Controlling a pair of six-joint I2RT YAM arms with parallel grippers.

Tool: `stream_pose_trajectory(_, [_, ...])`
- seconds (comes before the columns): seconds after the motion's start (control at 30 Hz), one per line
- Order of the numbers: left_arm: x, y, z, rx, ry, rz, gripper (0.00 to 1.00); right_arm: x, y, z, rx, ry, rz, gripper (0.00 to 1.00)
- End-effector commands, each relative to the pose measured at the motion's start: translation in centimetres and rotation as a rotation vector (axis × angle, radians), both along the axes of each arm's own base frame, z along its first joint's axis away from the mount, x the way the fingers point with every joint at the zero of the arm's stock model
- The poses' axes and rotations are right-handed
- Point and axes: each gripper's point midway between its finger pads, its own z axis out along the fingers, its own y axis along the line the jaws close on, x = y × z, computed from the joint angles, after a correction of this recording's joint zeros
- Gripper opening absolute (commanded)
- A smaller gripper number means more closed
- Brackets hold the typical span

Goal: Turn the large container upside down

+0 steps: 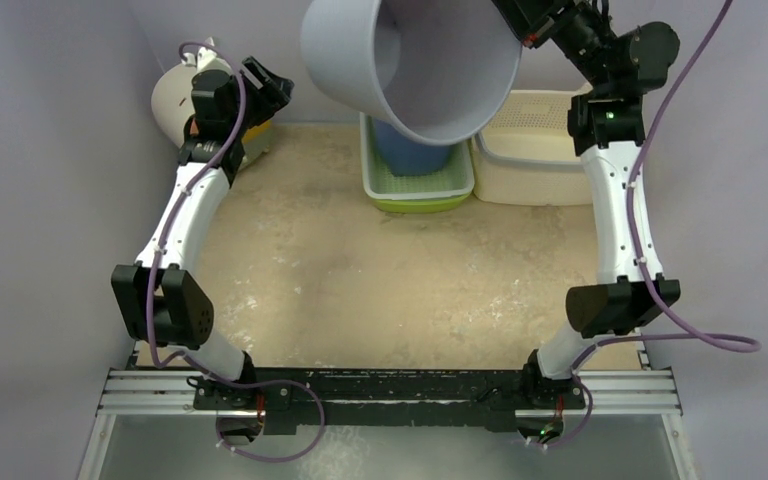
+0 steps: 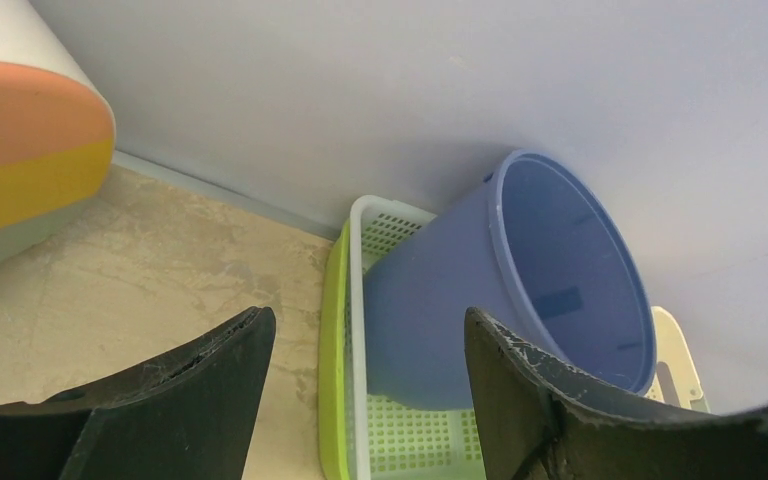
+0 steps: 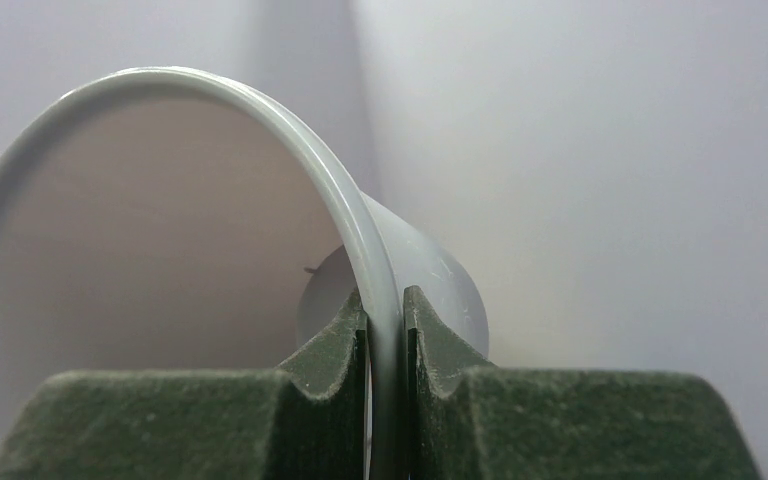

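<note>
The large grey container (image 1: 410,60) hangs high in the air at the back middle, tilted with its open mouth facing right and toward the camera. My right gripper (image 1: 532,28) is shut on its rim; in the right wrist view the rim (image 3: 360,250) runs between the two fingers (image 3: 332,350), one inside and one outside the wall. My left gripper (image 1: 265,85) is open and empty at the back left, near the wall; in its wrist view the fingers (image 2: 210,385) stand wide apart.
A blue bucket (image 2: 520,280) lies in a white and green basket (image 1: 420,185) under the grey container. A cream bin (image 1: 535,150) stands to its right. A round white, orange and yellow object (image 1: 175,100) sits at the back left.
</note>
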Motion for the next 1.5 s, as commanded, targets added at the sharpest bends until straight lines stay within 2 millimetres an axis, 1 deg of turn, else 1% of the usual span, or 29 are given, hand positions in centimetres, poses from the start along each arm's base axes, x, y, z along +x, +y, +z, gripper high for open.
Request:
stream_pose_trajectory(0.0, [-1.2,1.0,2.5,0.029,-0.065,0.004,0.68,-4.4,1.5,1.9,0.012,-0.102,0.156,0.0])
stream_pose_trajectory(0.1, [-1.3,1.5,2.2,0.038,-0.053,0.014,0.68,-4.9,2.2,0.5,-0.015,-0.076,0.195,0.0])
stream_pose_trajectory(0.13, [-1.4,1.8,2.1,0.043,-0.048,0.017,0.68,-4.5,2.4,-0.4,-0.023,-0.055,0.193,0.0])
stream_pose_trajectory(0.17, [-1.4,2.0,2.2,0.047,-0.047,0.02,0.67,-4.6,2.5,-0.7,-0.031,-0.05,0.189,0.0])
stream_pose_trajectory(0.2, [-1.6,2.3,2.0,0.055,-0.038,0.026,0.67,-4.2,2.6,-1.6,-0.041,-0.03,0.18,0.0])
stream_pose_trajectory(0.23, [-1.7,3.0,2.0,0.062,-0.032,0.04,0.67,-3.8,2.6,-2.3,-0.05,-0.013,0.168,0.0])
stream_pose_trajectory(0.33, [-2.3,5.0,1.7,0.091,-0.004,0.089,0.66,-3.5,3.2,-3.9,-0.076,0.017,0.163,0.0])
stream_pose_trajectory(0.4, [-2.7,6.7,1.4,0.1,0.017,0.134,0.66,-3.1,3.9,-5.0,-0.1,0.035,0.161,0.0])
stream_pose_trajectory(0.5, [-3.3,8.8,1.0,0.103,0.038,0.181,0.66,-2.5,5.5,-6.4,-0.14,0.061,0.156,0.0])
stream_pose_trajectory(0.53, [-3.5,9.3,1.1,0.102,0.041,0.193,0.66,-2.0,6.3,-7.0,-0.154,0.075,0.149,0.0])
stream_pose_trajectory(0.6, [-3.8,10.3,1.2,0.101,0.045,0.213,0.66,-1.0,7.8,-8.8,-0.203,0.116,0.121,0.0])
stream_pose_trajectory(0.67, [-4.0,10.9,1.0,0.102,0.053,0.23,0.66,-0.2,9.6,-10.1,-0.247,0.144,0.102,0.0])
stream_pose_trajectory(0.7, [-4.1,11.2,1.1,0.105,0.055,0.235,0.66,0.0,10.6,-10.7,-0.267,0.159,0.095,0.0])
stream_pose_trajectory(0.8, [-4.2,11.7,0.6,0.108,0.066,0.25,0.66,0.7,13.4,-13.3,-0.325,0.206,0.075,0.0])
stream_pose_trajectory(0.87, [-4.3,12.1,0.7,0.104,0.066,0.26,0.66,1.1,14.7,-14.8,-0.341,0.233,0.062,0.0])
stream_pose_trajectory(1.03, [-4.2,12.6,0.9,0.1,0.057,0.273,0.66,3.5,15.4,-17.7,-0.379,0.267,-0.028,0.0])
stream_pose_trajectory(1.13, [-4.1,12.7,0.9,0.095,0.055,0.275,0.66,5.4,15.9,-20.2,-0.428,0.28,-0.087,0.0])
stream_pose_trajectory(1.17, [-4.0,12.6,0.8,0.092,0.057,0.271,0.66,5.8,16.1,-20.7,-0.44,0.28,-0.102,0.0])
stream_pose_trajectory(1.2, [-4.0,12.6,0.8,0.089,0.056,0.266,0.65,6.5,16.1,-21.1,-0.451,0.281,-0.133,0.0])
stream_pose_trajectory(1.27, [-3.9,12.5,0.8,0.083,0.052,0.262,0.65,7.2,16.3,-21.2,-0.467,0.253,-0.189,0.0])
stream_pose_trajectory(1.33, [-3.9,12.4,0.9,0.08,0.049,0.26,0.65,7.4,16.8,-21.0,-0.474,0.204,-0.242,0.0])
stream_pose_trajectory(1.37, [-3.8,12.5,0.8,0.08,0.05,0.261,0.65,7.5,17.0,-20.4,-0.476,0.158,-0.276,0.0])
stream_pose_trajectory(1.47, [-3.8,12.4,0.7,0.079,0.053,0.259,0.65,7.9,17.8,-21.2,-0.509,0.125,-0.346,0.0])
